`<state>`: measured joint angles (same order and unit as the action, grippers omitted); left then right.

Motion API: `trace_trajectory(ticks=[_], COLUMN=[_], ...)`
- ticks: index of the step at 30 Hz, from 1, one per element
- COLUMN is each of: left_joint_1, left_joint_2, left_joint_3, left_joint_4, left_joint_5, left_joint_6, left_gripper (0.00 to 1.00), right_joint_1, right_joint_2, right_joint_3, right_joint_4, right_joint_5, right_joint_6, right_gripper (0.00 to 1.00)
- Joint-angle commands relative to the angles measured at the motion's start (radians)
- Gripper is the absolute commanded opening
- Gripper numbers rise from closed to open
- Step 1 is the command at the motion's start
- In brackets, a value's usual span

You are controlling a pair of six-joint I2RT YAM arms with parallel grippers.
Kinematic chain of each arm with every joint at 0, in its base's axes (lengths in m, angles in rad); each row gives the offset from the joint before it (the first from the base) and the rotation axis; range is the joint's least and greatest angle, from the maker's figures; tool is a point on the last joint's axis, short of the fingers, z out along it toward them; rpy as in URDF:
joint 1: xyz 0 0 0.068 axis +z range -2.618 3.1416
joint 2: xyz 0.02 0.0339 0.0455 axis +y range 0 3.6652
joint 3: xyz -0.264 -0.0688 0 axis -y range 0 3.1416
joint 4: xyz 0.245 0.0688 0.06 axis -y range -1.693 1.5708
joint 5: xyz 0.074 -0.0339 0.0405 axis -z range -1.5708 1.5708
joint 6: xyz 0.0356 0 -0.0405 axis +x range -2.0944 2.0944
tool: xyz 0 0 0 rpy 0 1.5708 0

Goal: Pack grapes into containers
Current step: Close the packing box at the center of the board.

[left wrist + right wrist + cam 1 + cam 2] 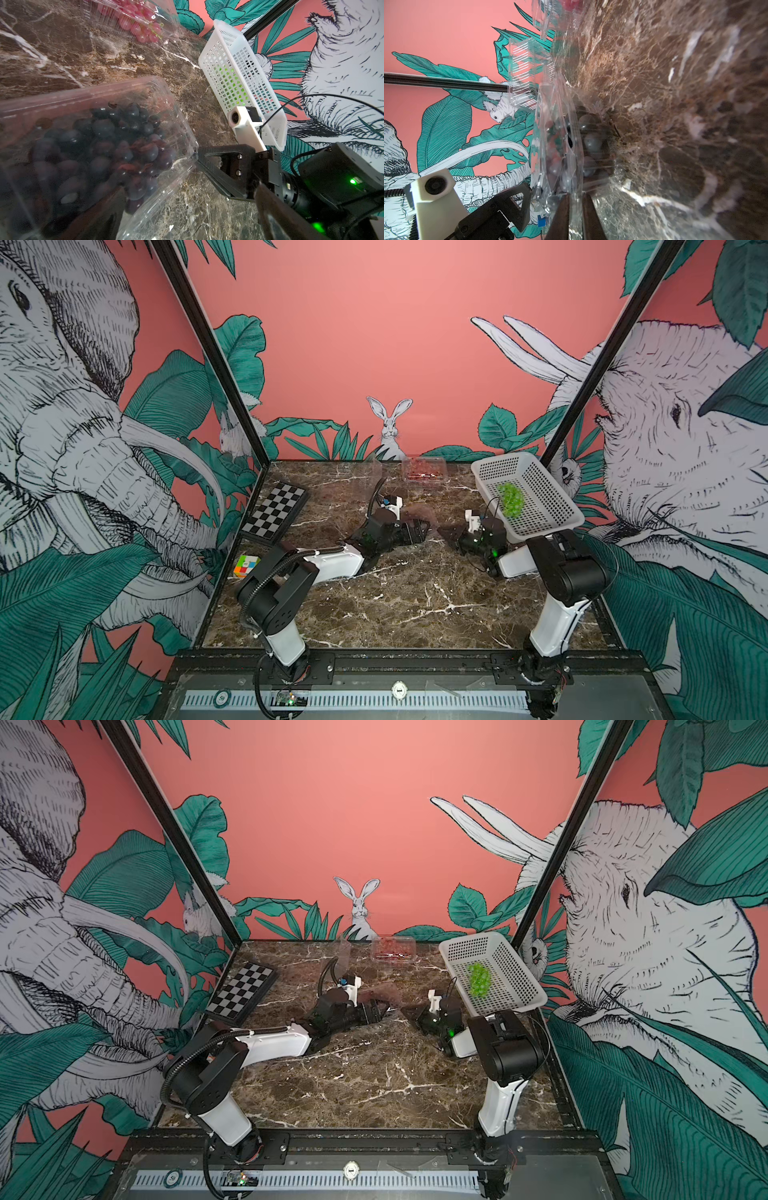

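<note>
A clear container (158, 99) of dark purple grapes (108, 141) lies on the marble at mid-table, faint in both top views (424, 517) (385, 996). My right gripper (576, 195) (446, 533) is shut on this container's thin plastic rim. My left gripper (182, 199) (417, 531) stands wide open on the opposite side of it, one finger behind the plastic. Another container (424, 470) (133, 22) holding red grapes sits closed at the back. A third container (368, 477) (527, 72) stands open. Green grapes (510, 499) (478, 979) lie in the white basket (552, 506).
The basket (239, 72) stands tilted at the back right, just behind my right arm. A folded checkerboard (276, 508) and a colour cube (246, 565) lie along the left wall. Walls enclose the table on three sides.
</note>
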<state>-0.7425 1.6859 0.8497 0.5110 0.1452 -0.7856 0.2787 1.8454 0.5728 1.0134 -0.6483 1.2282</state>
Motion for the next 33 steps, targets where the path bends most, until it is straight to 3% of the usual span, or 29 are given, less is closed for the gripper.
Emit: trace_trajectory(ticks=[1,24,33], left_joint_1=[0.005,0.005,0.005], left_joint_2=[-0.039,-0.036,-0.037], left_joint_3=[-0.023,-0.026,-0.027], left_joint_4=[-0.004,-0.005,-0.005], left_joint_5=[-0.002,-0.001,-0.003], left_joint_6=[-0.008,-0.008,-0.006], left_gripper=[0.99,0.99,0.99], right_joint_1=[-0.004,-0.002,-0.002], right_joint_2=[0.024,0.058,0.058], right_joint_3=[-0.017,-0.034,-0.021], right_joint_4=[0.061,0.137,0.138], right_joint_5=[0.015,0.007,0.007], right_joint_6=[0.006,0.003,0.064], right_gripper=[0.12,0.09,0.14])
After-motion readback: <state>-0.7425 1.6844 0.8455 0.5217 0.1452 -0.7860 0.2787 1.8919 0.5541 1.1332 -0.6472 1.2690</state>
